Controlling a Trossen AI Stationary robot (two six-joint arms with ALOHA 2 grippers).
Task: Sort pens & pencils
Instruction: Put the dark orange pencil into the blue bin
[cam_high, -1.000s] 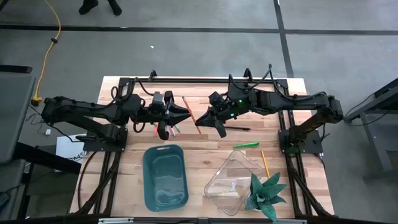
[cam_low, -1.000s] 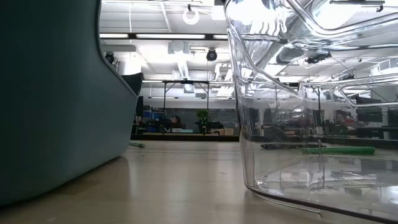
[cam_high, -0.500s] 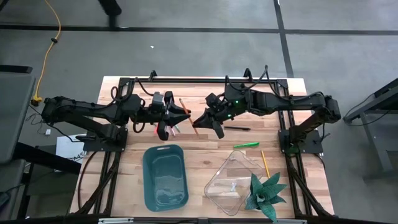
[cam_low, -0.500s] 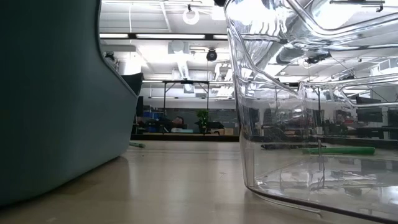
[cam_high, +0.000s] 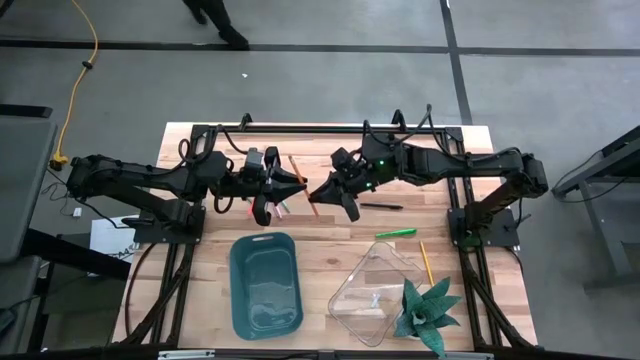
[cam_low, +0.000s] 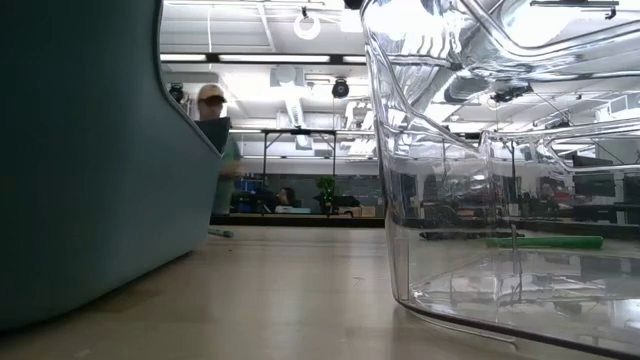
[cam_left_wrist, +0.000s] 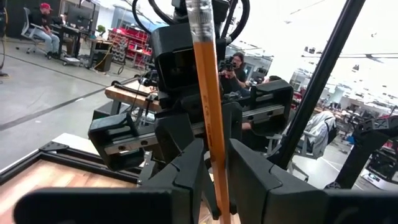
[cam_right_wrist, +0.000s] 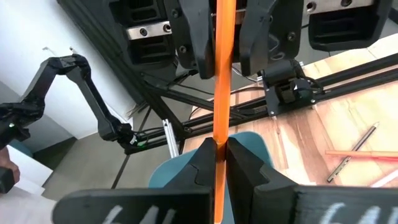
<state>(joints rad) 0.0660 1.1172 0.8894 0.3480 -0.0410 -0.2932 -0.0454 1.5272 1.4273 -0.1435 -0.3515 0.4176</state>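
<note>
Person (cam_low: 212, 140) entered behind table; right claw grips orange pencil (cam_high: 301, 177).

wooden table (cam_high: 200, 280), teal bin (cam_high: 265, 284), clear container (cam_high: 375, 293), green pen (cam_high: 396, 233)

The right tool (cam_right_wrist: 216, 163) clamps an orange pencil (cam_right_wrist: 220, 74), the left tool (cam_right_wrist: 225, 37) facing it

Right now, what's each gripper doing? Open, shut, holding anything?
Left gripper: fingers either side of the orange pencil, grip cannot be told.
Right gripper: shut on the orange pencil, mid-table behind the teal bin.
</note>
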